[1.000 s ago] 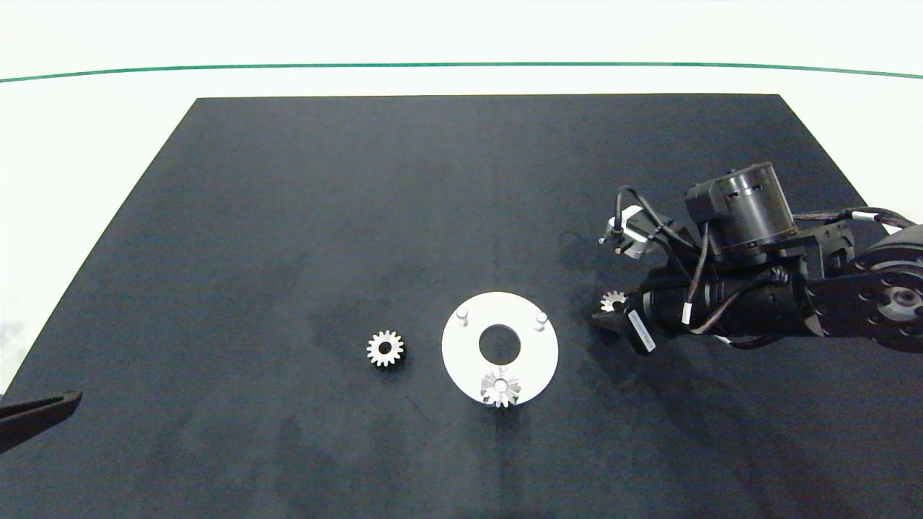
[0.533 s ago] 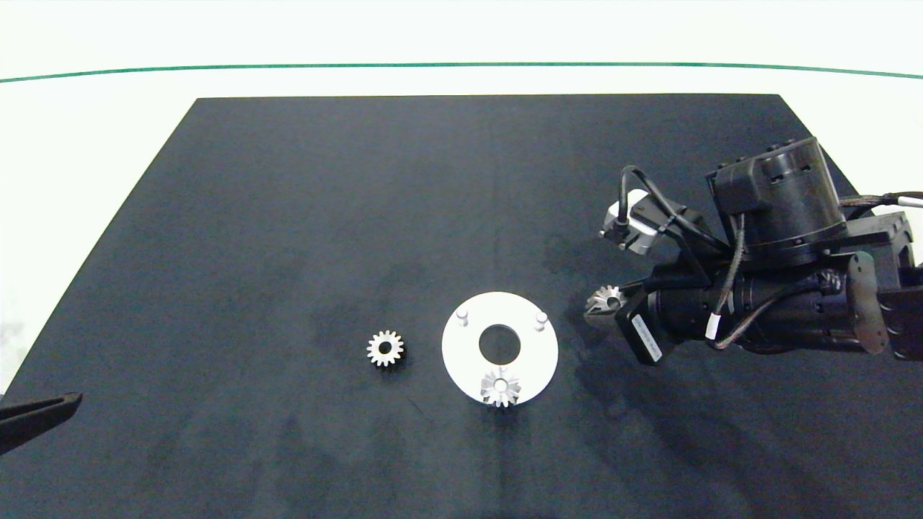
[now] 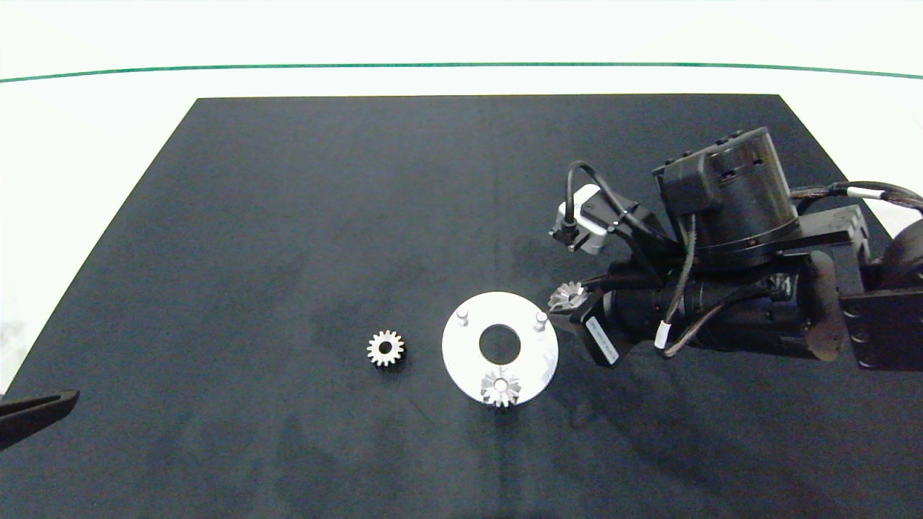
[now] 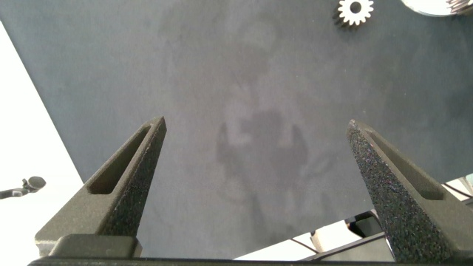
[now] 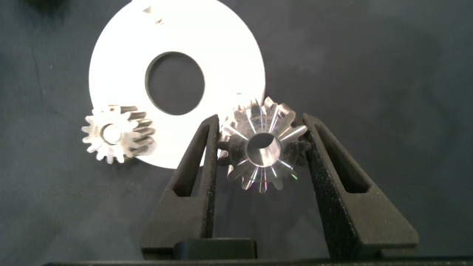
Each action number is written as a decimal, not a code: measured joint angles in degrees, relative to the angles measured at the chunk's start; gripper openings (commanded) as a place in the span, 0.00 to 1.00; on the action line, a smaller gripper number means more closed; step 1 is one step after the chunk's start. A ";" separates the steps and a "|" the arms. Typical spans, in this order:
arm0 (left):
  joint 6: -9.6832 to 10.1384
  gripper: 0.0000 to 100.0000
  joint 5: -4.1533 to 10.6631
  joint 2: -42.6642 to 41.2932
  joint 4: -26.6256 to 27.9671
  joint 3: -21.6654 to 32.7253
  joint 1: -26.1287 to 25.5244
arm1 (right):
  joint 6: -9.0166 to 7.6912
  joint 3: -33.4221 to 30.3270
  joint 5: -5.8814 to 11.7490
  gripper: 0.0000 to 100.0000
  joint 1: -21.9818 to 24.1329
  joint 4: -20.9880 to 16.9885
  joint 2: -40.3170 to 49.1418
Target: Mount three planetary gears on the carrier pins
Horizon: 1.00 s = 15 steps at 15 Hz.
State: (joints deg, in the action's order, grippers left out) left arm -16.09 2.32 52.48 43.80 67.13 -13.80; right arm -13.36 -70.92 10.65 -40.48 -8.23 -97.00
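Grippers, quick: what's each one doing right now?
Left gripper: open, empty, parked over the mat's near left corner.
Right gripper: shut on a planetary gear, beside the white disc, by its right pin.

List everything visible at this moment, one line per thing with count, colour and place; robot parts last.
Planetary gears: 3, silver; one seated on the near pin, one loose on the mat left of the disc, one held by the right hand.
White disc: 1, white, mat centre, large centre hole.
Carrier pins: 3, silver-white; two bare at far left and far right, the third under the seated gear.
Mat: 1, black, on a white table.
Right hand: shut on a gear, beside the disc's far-right edge.
Left hand: open, idle at the mat's near-left edge.
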 measured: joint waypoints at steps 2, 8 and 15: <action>0.00 1.00 0.02 -0.04 0.00 0.00 0.00 | 0.52 -0.02 -0.05 0.01 -0.57 0.21 -1.62; 0.02 1.00 0.00 0.02 -0.01 0.00 0.00 | 0.74 0.10 -0.13 0.01 -0.52 0.49 -3.28; 0.00 1.00 0.00 0.09 0.00 -0.16 0.00 | 0.77 -0.10 -0.02 0.01 0.06 2.34 -4.13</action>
State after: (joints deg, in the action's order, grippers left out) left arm -16.09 2.32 52.57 43.80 66.98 -13.80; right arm -12.59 -71.02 10.63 -40.42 -5.89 -101.13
